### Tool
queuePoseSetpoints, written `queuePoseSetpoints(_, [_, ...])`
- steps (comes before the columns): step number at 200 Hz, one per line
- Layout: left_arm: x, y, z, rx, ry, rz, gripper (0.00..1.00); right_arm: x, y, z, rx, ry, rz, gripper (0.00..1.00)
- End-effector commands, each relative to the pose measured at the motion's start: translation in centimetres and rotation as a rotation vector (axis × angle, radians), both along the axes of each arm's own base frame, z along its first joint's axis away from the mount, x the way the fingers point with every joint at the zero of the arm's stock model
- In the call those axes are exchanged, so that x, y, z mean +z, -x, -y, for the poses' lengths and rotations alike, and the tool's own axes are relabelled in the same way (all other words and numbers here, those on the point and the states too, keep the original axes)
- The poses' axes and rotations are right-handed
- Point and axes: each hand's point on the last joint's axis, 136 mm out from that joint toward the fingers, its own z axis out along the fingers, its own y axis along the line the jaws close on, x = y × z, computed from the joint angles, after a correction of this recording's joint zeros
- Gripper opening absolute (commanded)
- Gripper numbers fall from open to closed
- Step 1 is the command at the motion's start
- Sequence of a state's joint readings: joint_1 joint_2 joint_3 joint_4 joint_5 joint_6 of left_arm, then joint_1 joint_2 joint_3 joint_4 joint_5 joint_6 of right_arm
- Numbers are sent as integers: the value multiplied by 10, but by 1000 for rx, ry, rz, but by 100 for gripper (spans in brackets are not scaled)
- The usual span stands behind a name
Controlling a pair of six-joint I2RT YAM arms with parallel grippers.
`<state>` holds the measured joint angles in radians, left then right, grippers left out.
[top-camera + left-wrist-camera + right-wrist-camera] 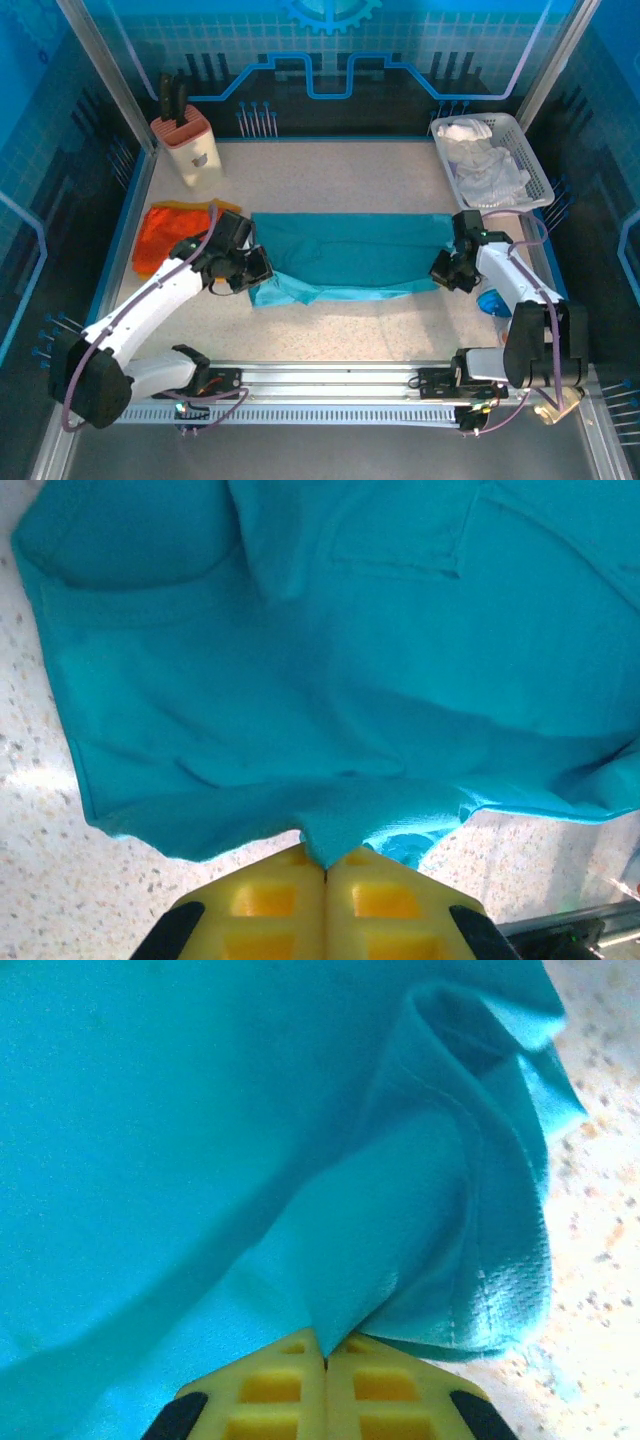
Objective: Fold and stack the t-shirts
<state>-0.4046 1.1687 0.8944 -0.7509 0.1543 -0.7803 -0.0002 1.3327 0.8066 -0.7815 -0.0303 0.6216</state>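
Speckled pale tabletop (350, 335) sits inside blue grid-patterned walls (330, 40). Across its middle you have the plain teal cloth t-shirt (350, 250), spread as a long band running left to right, with its near edge rumpled and partly doubled over. Your left gripper (255, 268) is at the shirt's left end. In the left wrist view its yellow fingers (270, 900) are pressed together on a small pinch of teal hem, and the cloth fans away from the tips over the table. Your right gripper (447, 268) is at the shirt's right end. In the right wrist view its jaws are likewise closed tight on a gathered fold of the same fabric.

You will find the bright orange t-shirt with a yellow edge (165, 240) folded at the table's left side, close to the teal shirt's left end. Your left arm covers the gap, so you cannot tell whether the two touch. A beige knife block with dark handles (190, 150) stands in the far left corner. A white slatted basket (535, 185) holding white cloths (485, 160) sits in the far right corner. A small blue object (492, 302) lies beside your right arm.
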Motion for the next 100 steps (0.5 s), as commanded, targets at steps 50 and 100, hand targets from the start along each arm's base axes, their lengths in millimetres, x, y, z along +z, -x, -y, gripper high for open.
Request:
queuePoseSetpoints(50, [18,-50,-8,-89,-78,70,0,14,-53,-3,78,-3,55,0])
queuePoseSetpoints(100, [5,-84,-13,-127,-149,39,0,7,-71,0,50,-37,59,0])
